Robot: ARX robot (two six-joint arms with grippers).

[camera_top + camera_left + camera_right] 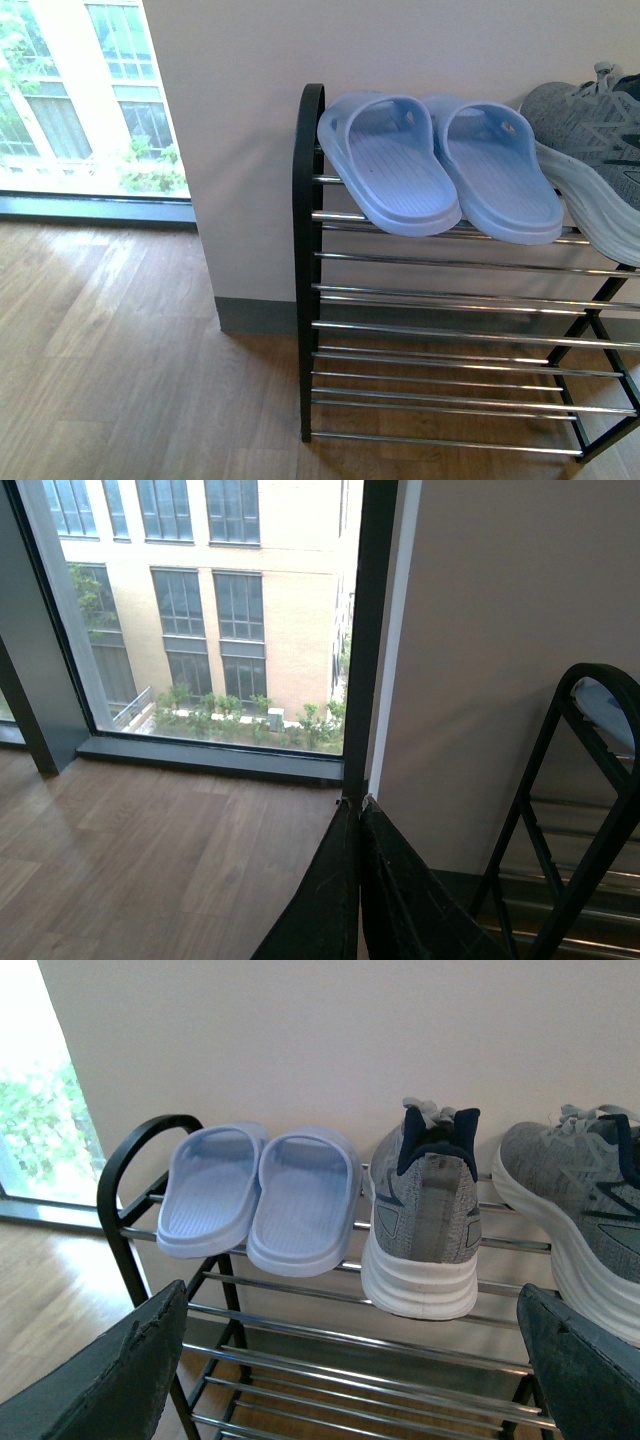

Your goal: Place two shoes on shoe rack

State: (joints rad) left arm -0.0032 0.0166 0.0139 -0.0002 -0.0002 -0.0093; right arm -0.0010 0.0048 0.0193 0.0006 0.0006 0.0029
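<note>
Two pale blue foam slides [390,165] [505,170] are lying side by side on the top tier of the shoe rack [308,260], touching each other, with their heels hanging out over the front chrome rods and their toes pointing at the cream wall [240,120]. They are sitting at the rack's left end, just beside the rounded black upright. To their right, a grey knit sneaker [590,150] with a white ribbed sole is resting on the same tier, its sole just beside the right-hand slide.

The right wrist view is showing the same tier more fully: the slides [210,1200] [305,1200] next to each other, then a grey sneaker [425,1230] with navy lining, heel outward, and a second grey sneaker [575,1220] further along, a small gap between the two. The tiers below are showing only bare rods.

The right end effector [350,1370] is hanging in front of the rack with its dark fingers [110,1370] spread wide apart and nothing between them. The left end effector [360,880] is facing the window [200,610] and wooden floor [150,860] beside the rack's end frame, its two dark fingers pressed together with nothing in between.
</note>
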